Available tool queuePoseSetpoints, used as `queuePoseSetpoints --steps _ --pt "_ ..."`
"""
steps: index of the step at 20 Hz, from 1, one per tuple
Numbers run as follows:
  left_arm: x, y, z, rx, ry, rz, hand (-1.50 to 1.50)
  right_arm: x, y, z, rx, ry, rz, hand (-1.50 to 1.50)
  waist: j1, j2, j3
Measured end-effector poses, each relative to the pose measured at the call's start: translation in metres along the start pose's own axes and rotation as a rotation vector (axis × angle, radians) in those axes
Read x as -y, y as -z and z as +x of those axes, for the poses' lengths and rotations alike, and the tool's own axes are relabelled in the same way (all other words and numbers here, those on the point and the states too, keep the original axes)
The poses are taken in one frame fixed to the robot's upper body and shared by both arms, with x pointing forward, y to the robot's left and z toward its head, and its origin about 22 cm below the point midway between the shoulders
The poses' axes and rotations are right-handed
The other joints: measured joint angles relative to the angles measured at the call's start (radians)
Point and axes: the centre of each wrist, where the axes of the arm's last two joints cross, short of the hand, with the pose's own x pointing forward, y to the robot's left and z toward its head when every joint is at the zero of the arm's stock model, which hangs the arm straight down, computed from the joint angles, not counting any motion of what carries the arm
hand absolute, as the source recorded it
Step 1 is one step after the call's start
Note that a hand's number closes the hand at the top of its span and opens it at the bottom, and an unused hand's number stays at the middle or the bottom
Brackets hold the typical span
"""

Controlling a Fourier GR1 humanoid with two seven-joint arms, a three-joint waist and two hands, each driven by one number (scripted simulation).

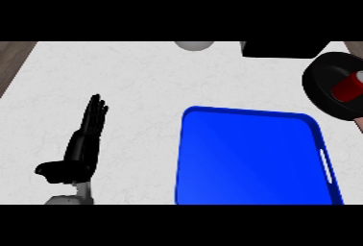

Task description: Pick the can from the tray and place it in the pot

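A red can (346,89) with a pale top lies tilted inside the black pot (320,91) at the right edge of the head view. The blue tray (248,158) lies on the white counter in the lower middle and right, with nothing on it. My left hand (81,149) rests on the counter at the left, open, fingers straight and pointing away from me, well apart from the tray. No part of my right hand shows.
A black box-like object (284,49) sits at the back, just left of the pot. A grey round object (194,45) pokes in at the back edge. Brown wood (14,57) borders the counter's left side.
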Motion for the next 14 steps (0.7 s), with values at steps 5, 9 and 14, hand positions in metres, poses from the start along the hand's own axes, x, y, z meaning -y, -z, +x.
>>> queuePoseSetpoints --steps 5,9,14 --pt "0.005 -0.001 0.002 0.007 -0.002 -0.002 0.00 0.029 -0.002 -0.005 0.010 0.005 -0.014 -1.50 0.002 0.000 0.001" --pt "0.006 0.000 0.003 0.006 -0.004 -0.004 0.00 0.044 -0.005 -0.009 0.008 0.023 -0.059 -1.50 0.004 0.001 0.001" --pt "0.003 -0.002 0.001 0.004 -0.002 -0.007 0.00 0.063 -0.007 -0.012 0.004 0.053 -0.137 -1.50 0.003 0.001 0.002"
